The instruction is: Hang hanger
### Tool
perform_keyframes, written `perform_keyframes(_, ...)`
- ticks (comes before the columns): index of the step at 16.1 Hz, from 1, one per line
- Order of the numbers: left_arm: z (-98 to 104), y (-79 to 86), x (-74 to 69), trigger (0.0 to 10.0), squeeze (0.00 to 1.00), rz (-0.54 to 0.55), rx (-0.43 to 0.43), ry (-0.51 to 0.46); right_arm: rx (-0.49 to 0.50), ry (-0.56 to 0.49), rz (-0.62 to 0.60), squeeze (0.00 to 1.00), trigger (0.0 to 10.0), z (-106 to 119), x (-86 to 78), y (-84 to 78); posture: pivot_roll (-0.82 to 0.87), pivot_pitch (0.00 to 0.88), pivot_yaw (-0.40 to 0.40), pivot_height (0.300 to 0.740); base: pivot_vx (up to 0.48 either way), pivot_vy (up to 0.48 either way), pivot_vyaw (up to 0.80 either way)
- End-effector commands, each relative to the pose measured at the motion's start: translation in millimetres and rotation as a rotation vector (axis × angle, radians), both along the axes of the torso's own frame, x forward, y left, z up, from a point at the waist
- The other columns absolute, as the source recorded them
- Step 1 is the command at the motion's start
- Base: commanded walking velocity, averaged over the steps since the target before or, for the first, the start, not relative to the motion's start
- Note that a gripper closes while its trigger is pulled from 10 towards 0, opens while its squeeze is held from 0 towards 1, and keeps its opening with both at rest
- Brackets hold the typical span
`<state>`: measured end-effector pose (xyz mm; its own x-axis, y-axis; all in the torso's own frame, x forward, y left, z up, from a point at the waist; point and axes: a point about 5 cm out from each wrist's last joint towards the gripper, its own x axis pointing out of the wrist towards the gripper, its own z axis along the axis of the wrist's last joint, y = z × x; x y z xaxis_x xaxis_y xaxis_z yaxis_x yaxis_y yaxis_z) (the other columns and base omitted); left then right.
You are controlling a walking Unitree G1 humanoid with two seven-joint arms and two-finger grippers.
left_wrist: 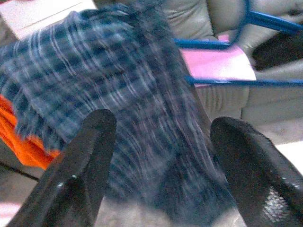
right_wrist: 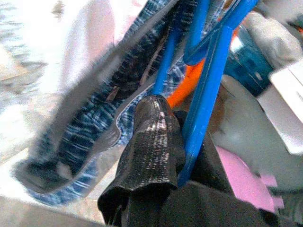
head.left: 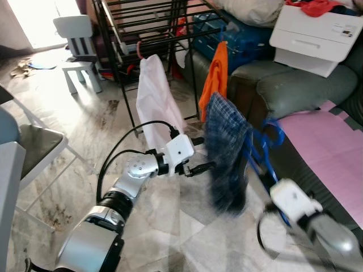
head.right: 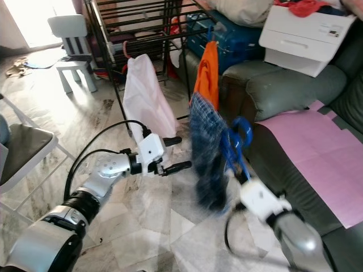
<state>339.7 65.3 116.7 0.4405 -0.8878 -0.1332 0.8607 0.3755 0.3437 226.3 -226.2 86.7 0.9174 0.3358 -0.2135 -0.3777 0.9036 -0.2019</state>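
At the upper left of the left eye view a small white child's chair (head.left: pixel 79 45) stands on the pale marble floor (head.left: pixel 96 136), and a grey folding chair seat (head.left: pixel 34 144) juts in from the left edge. Behind, across the top centre, stands a black metal drying rack (head.left: pixel 142 28). A pale pink garment (head.left: pixel 156 99) hangs from its front bar, and to the right of that an orange cloth (head.left: pixel 214 79) hangs too.

Lower, left of centre, the left gripper (head.left: pixel 198 167) reaches out toward the blurred blue-and-white checked garment (head.left: pixel 227 153), which hangs in mid-frame just below the orange cloth. In the left wrist view its jaws stand wide apart, one black finger (left_wrist: pixel 85 165) on each side, with the checked cloth right before them; whether they touch it cannot be told.

Right of centre, the checked garment drapes on a bright blue plastic hanger (head.left: pixel 262 148), held up in the air in front of the rack. The right gripper (right_wrist: pixel 184 163) holds it from below: in the right wrist view the jaws are closed around the hanger's blue bar.

Further right, a grey-green sofa (head.left: pixel 295 90) carries a white box (head.left: pixel 317 34) at upper right, and a pink sheet (head.left: pixel 329 141) lies over its seat.
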Motion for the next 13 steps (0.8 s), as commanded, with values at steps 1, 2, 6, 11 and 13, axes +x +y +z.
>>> perform_keyframes(1, 3, 8.7, 2.3, 10.0, 1.0, -0.004, 0.056, -0.059, 0.0, -0.03, 0.059, 0.0, 10.0, 6, -5.1, 2.2, -0.02, 0.0, 0.046, 0.74, 0.0, 0.0, 0.0)
perform_keyframes(2, 0, 12.2, -0.2, 10.0, 1.0, -0.029, 0.097, -0.082, 0.003, -0.016, 0.081, 0.0, 10.0, 4, -9.7, 2.5, -0.02, 0.0, 0.046, 0.74, 0.0, 0.0, 0.0)
perform_keyframes(6, 5, 27.2, 1.6, 10.0, 1.0, -0.074, 0.224, -0.17, 0.024, 0.043, 0.188, 0.0, 10.0, 0, -24.1, 7.4, -0.02, 0.0, 0.051, 0.74, 0.0, 0.0, 0.0)
perform_keyframes(11, 7, 30.5, 3.4, 10.0, 1.0, -0.087, 0.326, -0.267, -0.036, 0.143, 0.303, 0.0, 10.0, 3, -38.9, -5.4, -0.03, 0.0, 0.046, 0.74, 0.0, 0.0, 0.0)
perform_keyframes(13, 5, 31.0, 2.1, 10.0, 1.0, -0.097, 0.346, -0.275, -0.059, 0.17, 0.339, 0.0, 10.0, 3, -42.3, -9.0, -0.02, 0.0, 0.044, 0.74, 0.0, 0.0, 0.0)
